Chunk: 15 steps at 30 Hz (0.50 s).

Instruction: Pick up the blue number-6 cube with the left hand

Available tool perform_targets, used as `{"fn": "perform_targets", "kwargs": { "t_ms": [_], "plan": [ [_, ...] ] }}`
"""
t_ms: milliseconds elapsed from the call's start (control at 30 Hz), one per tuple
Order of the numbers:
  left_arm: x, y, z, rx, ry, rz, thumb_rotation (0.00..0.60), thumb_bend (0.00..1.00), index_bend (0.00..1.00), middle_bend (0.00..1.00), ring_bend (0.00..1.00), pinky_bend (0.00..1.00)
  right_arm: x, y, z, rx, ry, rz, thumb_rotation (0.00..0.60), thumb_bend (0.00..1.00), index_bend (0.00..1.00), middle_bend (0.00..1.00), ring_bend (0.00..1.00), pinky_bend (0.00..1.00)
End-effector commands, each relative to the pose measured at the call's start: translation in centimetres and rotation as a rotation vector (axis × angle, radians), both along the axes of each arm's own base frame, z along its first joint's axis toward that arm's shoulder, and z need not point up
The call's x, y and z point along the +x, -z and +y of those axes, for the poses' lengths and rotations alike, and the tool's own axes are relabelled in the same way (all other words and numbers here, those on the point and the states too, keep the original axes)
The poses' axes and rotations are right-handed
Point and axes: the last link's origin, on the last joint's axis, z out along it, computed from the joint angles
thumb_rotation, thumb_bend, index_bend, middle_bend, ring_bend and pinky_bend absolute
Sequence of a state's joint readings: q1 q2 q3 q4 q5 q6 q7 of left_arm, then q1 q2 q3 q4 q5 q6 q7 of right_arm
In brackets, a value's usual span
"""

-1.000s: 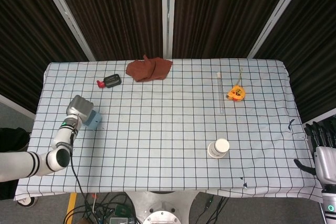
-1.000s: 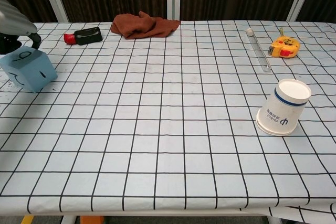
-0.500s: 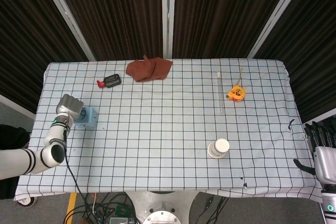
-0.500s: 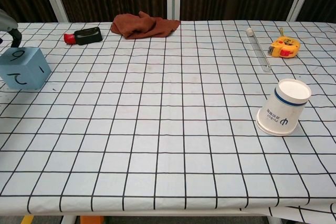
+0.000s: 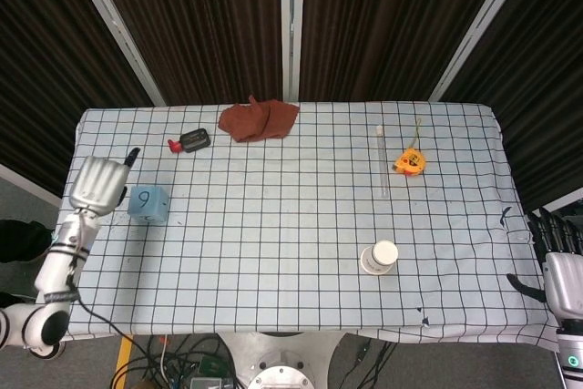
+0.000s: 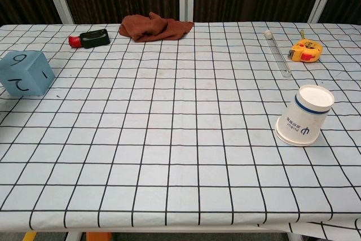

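The blue number cube rests flat on the checked tablecloth near the table's left edge, a 6 or 9 on its top face; the chest view has the cube at far left. My left hand hangs just left of the cube, apart from it, holding nothing, one finger sticking up. It is out of the chest view. My right hand sits off the table's front right corner, fingers apart and empty.
A brown cloth and a black and red tool lie at the back. A clear tube and an orange tape measure lie at the right. A paper cup stands upside down at front right.
My left hand has let go of the cube and drawn back to the left. The cube, tilted a second ago, now sits flat on the cloth. The right hand is unmoved.
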State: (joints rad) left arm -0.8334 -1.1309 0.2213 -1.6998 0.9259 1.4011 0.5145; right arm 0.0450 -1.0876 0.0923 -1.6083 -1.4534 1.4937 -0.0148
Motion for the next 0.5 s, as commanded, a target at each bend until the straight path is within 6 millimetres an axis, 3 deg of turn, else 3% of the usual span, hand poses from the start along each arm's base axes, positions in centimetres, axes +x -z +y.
{"fn": "perform_targets", "kwargs": {
  "t_ms": [33, 100, 267, 500],
  "plan": [
    [-5.6, -2.3, -11.0, 0.128, 0.078, -0.339, 0.6, 0.0, 0.11, 0.06, 0.04, 0.21, 0.6, 0.3, 0.3, -0.005, -0.055, 0.005, 0.6, 0.01, 0.0, 0.0, 0.0, 0.0],
    [-7.0, -2.5, -13.2, 0.132, 0.049, -0.339, 0.6, 0.0, 0.09, 0.0, 0.0, 0.09, 0.8, 0.6, 0.8, -0.005, -0.074, 0.014, 0.6, 0.0, 0.0, 0.0, 0.0, 0.0],
    [-8.8, -3.3, -16.7, 0.149, 0.01, -0.356, 0.6, 0.0, 0.07, 0.0, 0.0, 0.06, 1.0, 0.8, 1.5, -0.008, -0.081, 0.034, 0.6, 0.0, 0.0, 0.0, 0.0, 0.0],
    [-9.6, -3.4, -18.2, 0.143, -0.027, -0.354, 0.6, 0.0, 0.07, 0.0, 0.0, 0.03, 0.5, 1.4, 1.7, 0.012, -0.048, 0.033, 0.6, 0.0, 0.0, 0.0, 0.0, 0.0]
  ]
}}
